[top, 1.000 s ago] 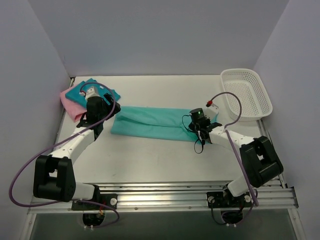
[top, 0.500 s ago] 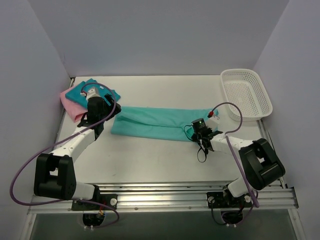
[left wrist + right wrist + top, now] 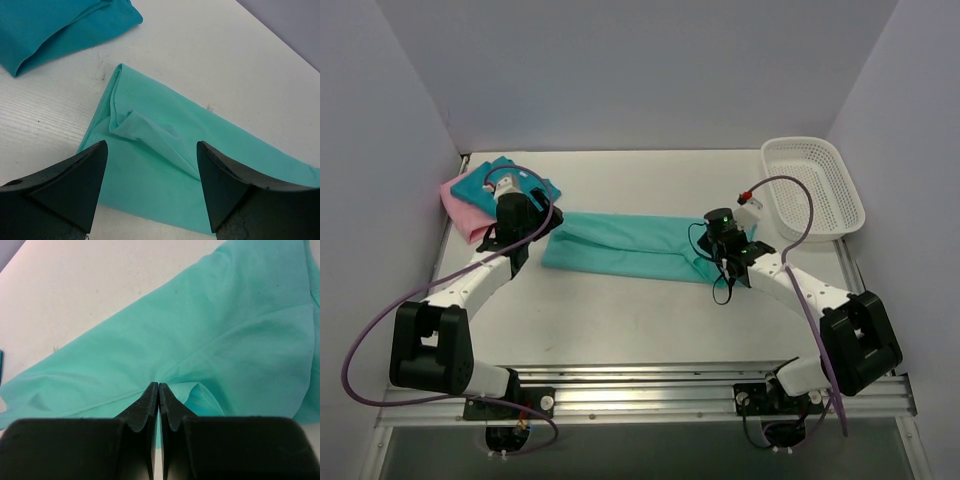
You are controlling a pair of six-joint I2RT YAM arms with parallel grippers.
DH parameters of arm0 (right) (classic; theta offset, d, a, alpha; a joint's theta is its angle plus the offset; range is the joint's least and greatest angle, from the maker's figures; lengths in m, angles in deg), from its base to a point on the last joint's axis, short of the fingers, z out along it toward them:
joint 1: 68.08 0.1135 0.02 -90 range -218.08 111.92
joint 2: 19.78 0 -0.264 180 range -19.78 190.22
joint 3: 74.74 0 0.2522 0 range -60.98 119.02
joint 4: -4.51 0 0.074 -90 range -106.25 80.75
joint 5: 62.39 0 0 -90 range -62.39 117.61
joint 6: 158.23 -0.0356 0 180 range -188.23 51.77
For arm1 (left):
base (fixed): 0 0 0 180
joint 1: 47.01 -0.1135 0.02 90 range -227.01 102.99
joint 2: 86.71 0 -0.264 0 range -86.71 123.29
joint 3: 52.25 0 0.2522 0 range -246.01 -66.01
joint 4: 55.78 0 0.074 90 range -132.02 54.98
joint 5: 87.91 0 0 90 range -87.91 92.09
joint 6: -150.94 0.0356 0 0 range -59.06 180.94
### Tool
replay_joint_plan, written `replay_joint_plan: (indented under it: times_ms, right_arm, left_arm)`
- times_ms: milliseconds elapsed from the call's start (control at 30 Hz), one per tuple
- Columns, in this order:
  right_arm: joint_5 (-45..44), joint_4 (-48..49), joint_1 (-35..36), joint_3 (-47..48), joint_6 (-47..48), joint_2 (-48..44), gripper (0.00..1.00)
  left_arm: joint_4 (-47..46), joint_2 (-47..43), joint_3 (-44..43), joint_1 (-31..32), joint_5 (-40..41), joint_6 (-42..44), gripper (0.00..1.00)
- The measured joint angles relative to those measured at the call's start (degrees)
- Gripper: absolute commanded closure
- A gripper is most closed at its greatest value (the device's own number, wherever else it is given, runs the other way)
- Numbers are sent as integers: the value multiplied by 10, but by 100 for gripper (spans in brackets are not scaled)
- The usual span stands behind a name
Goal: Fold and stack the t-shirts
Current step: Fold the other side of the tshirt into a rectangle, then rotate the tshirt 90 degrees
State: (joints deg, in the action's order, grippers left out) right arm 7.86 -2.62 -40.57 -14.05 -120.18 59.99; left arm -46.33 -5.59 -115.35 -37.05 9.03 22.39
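The light sea-green t-shirt [image 3: 620, 245] lies folded in a long strip across the table's middle. My left gripper [image 3: 535, 235] is open and hovers over the strip's left end; in the left wrist view [image 3: 151, 150] the jaws straddle the sea-green cloth [image 3: 150, 150] without touching it. My right gripper [image 3: 708, 255] is shut but empty, over the same shirt near its right end, seen in the right wrist view [image 3: 158, 386] with cloth [image 3: 225, 330] lying below the tips. The teal-blue t-shirt [image 3: 542, 186] lies folded on the pink t-shirt [image 3: 460, 208] at the far left.
A white mesh basket [image 3: 815, 185] stands at the far right. The teal-blue shirt's folded edge [image 3: 50, 30] lies just beyond the strip's left end. Walls close in the table on the left, back and right.
My right gripper dipped toward the near edge, then moved back away and a little up, holding nothing. The left arm barely moved.
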Motion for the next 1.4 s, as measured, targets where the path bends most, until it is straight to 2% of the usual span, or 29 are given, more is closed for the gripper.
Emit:
replay_joint_plan:
  times_ms: [400,800,1100,1400]
  right_arm:
    - [2,33,1,9,3,134,100]
    - [3,52,29,7,-5,136,100]
    - [10,84,70,-43,-30,143,100]
    - [5,145,139,-48,-57,174,100]
  left_arm:
    - [-3,13,0,0,-3,0,20]
    - [-7,15,0,0,-4,0,20]
    - [-9,15,0,0,-9,0,20]
    - [-10,15,0,0,-10,0,20]
